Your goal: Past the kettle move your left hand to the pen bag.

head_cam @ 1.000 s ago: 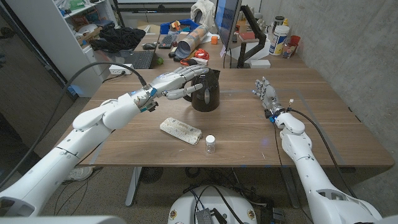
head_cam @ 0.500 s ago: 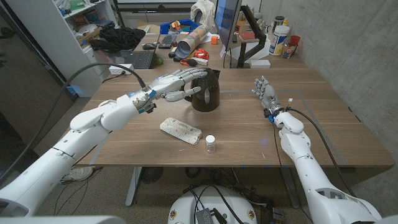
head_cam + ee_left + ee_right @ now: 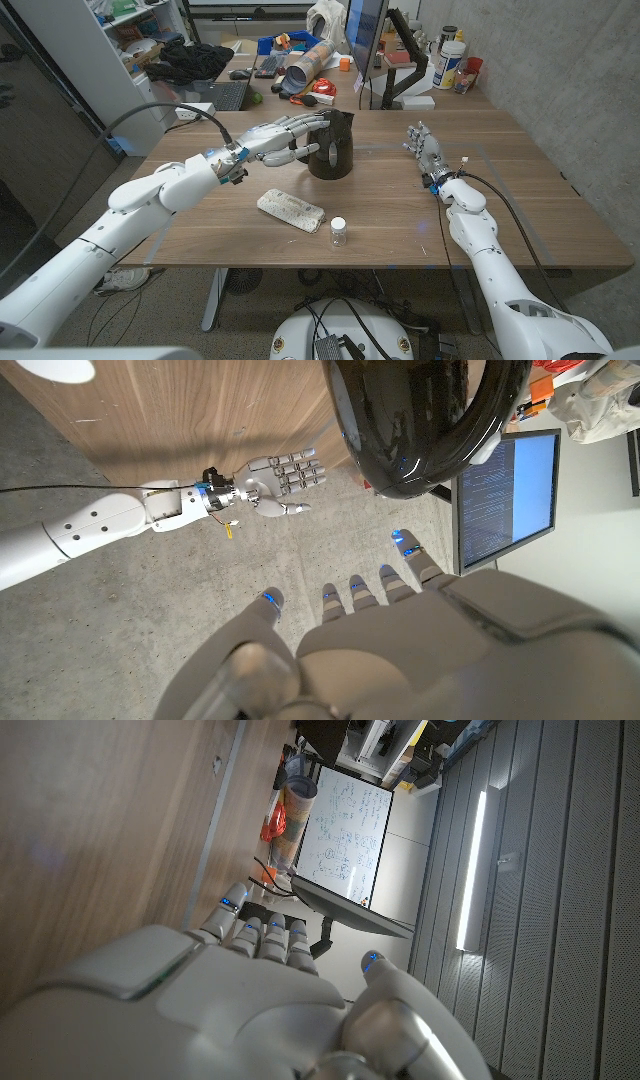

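Your left hand [image 3: 287,139] is hovering spread beside the kettle [image 3: 331,145]; the pen bag [image 3: 291,210] is lying at 6 o'clock, long axis 10-to-4.

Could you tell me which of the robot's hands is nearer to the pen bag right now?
Left. The left hand hovers beside the kettle, just behind the pen bag; the right hand waits far across the table.

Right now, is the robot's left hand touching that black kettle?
Cannot tell. In the head view the left hand overlaps the kettle; neither view plainly shows contact or gap.
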Tool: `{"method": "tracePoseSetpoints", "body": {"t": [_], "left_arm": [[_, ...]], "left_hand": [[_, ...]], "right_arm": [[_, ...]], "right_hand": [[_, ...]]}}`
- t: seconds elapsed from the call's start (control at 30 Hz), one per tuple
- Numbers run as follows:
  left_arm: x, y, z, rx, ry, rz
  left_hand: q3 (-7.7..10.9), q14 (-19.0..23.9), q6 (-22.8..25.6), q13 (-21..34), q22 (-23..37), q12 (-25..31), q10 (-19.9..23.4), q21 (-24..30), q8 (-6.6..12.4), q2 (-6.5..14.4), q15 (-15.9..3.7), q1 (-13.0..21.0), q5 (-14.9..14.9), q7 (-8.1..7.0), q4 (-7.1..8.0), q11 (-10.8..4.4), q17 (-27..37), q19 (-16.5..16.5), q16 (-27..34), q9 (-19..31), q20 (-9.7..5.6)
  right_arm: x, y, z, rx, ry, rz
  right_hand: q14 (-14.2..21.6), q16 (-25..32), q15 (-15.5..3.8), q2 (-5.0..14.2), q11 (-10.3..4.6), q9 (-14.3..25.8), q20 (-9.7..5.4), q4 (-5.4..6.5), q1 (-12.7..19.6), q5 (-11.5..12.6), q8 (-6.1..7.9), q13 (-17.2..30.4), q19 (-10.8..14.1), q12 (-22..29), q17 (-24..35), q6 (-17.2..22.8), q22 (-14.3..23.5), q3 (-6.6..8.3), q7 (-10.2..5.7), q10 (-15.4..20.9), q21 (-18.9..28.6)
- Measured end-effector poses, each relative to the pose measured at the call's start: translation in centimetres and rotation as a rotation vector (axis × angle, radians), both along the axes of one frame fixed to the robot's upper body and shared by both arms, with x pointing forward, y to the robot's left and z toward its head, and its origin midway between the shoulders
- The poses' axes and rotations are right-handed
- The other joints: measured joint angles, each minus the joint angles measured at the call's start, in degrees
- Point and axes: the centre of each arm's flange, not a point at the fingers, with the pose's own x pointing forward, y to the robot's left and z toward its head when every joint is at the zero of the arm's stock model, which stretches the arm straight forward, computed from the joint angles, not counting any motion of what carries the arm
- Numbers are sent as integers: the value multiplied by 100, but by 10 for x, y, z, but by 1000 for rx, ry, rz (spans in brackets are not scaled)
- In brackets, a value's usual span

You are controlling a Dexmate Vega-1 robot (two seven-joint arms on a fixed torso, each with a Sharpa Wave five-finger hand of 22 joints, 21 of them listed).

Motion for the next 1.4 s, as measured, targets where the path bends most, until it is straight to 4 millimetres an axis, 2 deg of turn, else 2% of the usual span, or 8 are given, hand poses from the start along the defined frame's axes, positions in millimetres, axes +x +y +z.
{"method": "tracePoseSetpoints", "body": {"t": [1.4], "left_arm": [[8, 3, -20, 64, 88, 57]], "left_hand": [[0, -58, -1, 0, 0, 0, 0, -79, -22, 7, 0, 39, 49, 0, 0, 0, 13, 0, -44, 0, 0]], "right_arm": [[3, 2, -3, -5, 8, 7]], "right_hand": [[0, 0, 0, 0, 0, 0, 0, 2, 0, 26, 0, 0, 0, 0, 0, 0, 0, -34, 0, 0, -66]]}}
